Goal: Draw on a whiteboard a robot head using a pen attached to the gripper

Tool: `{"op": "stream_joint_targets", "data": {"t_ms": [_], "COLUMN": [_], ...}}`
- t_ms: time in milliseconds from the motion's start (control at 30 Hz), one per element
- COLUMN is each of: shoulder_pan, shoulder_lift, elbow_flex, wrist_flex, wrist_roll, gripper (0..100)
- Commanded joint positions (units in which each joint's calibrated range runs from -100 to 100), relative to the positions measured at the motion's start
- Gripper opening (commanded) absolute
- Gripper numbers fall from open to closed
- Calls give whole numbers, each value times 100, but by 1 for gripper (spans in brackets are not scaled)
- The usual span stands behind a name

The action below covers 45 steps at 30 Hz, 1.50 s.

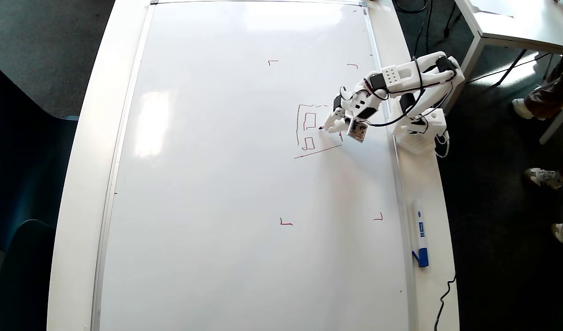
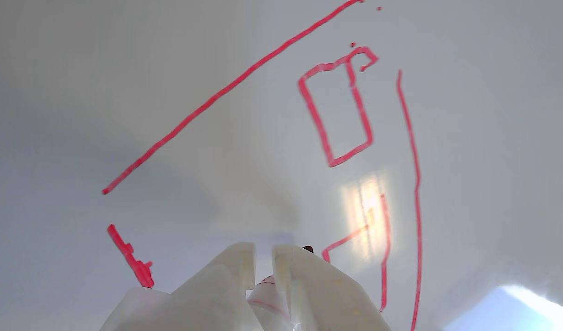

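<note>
From my remote seat I read the overhead view first: the whiteboard covered most of the white surface, and the arm, mounted at its right edge, reached leftward over the board's upper right part. The gripper was clamped around the pen, whose dark tip touched or nearly touched the board inside the half-finished robot head. In the wrist view the two white fingers stood close together at the bottom edge with the pen's barrel pinched between them and its tip just peeking past. The drawing so far showed a long outline stroke, one closed little rectangle, a second rectangle still open beside the tip, and a slanted line that overshot the corner; I judged the task perhaps half done, with an inner rectangle in hand. To do this stroke well, I thought I should hold the tip pressure light and even, since the earlier strokes wobbled and blobbed at the corners, move slowly in straight segments, pause before each turn, and close the shape exactly on its starting point. I would lift the tip clear before travelling to the next feature, so no stray line crossed the face. A spare marker with a blue cap lay well apart on the surface at the board's right side, untouched.
</note>
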Motion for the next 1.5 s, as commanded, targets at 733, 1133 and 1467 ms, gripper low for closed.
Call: {"op": "stream_joint_targets", "data": {"t_ms": [733, 1133, 1467], "shoulder_pan": [-561, -318, 87], "shoulder_lift": [446, 396, 387], "elbow_flex": [-307, -243, -252], "wrist_flex": [47, 73, 212], "wrist_roll": [-168, -152, -136], "gripper": [1, 1, 1]}}
